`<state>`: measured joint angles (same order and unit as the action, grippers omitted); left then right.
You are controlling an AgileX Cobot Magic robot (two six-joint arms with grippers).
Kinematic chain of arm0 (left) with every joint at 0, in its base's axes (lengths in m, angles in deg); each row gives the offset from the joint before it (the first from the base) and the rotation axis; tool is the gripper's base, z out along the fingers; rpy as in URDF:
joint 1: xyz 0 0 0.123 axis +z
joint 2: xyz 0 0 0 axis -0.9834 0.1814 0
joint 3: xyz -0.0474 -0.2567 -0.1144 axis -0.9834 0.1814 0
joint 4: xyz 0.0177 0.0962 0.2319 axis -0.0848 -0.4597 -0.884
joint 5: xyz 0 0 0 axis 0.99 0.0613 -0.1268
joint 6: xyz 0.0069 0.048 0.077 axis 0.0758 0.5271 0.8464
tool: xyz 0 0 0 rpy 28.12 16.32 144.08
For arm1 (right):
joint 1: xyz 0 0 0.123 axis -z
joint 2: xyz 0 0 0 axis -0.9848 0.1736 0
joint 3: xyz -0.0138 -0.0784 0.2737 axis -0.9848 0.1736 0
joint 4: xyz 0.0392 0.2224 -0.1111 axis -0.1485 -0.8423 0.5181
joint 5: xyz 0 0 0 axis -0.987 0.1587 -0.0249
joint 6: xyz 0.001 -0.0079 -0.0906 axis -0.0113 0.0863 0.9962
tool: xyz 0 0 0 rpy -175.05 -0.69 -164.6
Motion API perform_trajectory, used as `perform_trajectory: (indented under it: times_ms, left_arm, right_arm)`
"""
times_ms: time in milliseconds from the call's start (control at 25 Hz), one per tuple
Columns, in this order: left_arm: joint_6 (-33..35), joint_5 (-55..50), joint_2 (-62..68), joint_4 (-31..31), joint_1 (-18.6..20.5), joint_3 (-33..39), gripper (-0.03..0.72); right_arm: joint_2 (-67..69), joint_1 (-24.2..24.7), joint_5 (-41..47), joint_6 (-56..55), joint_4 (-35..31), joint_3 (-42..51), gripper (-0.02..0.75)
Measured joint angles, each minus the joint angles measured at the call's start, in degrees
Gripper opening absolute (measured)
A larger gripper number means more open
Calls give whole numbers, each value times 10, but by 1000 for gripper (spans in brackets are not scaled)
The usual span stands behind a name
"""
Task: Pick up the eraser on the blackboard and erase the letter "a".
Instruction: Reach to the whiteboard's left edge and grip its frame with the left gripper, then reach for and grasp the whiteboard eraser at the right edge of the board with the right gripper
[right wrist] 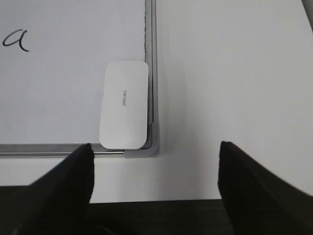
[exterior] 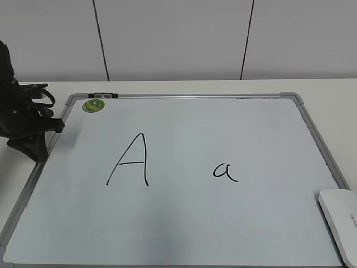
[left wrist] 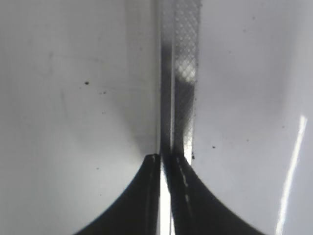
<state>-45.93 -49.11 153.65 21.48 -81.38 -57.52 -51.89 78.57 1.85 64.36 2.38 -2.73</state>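
Note:
The white eraser [exterior: 341, 220] lies flat on the near right corner of the blackboard [exterior: 184, 234]. The small letter "a" [exterior: 225, 171] sits right of centre, with a larger capital "A" [exterior: 130, 160] to its left. In the right wrist view the eraser [right wrist: 123, 104] lies beside the board's grey frame, and the "a" [right wrist: 16, 40] is at the upper left. My right gripper [right wrist: 155, 154] is open and empty, above the table just off that corner; it is outside the exterior view. My left gripper [left wrist: 165, 159] is shut on the board's left frame [left wrist: 178, 73].
A round green magnet [exterior: 93, 105] and a black marker [exterior: 103, 95] lie at the board's far left corner. The left arm [exterior: 25, 120] stands at the board's left edge. A white wall rises behind the table.

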Motion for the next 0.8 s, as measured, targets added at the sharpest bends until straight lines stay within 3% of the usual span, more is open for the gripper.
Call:
perform_trajectory:
  times_ms: [160, 400, 800]
  left_arm:
    - [-1, 0, 0, 0, 0, 0, 29]
    - [-1, 0, 0, 1, 0, -1, 33]
    - [-1, -1, 0, 8, 0, -1, 40]
  right_arm:
    - [136, 0, 1, 0, -16, -47, 587]
    - [298, 0, 1, 0, -102, -90, 587]
    - [517, 0, -54, 0, -112, -97, 587]
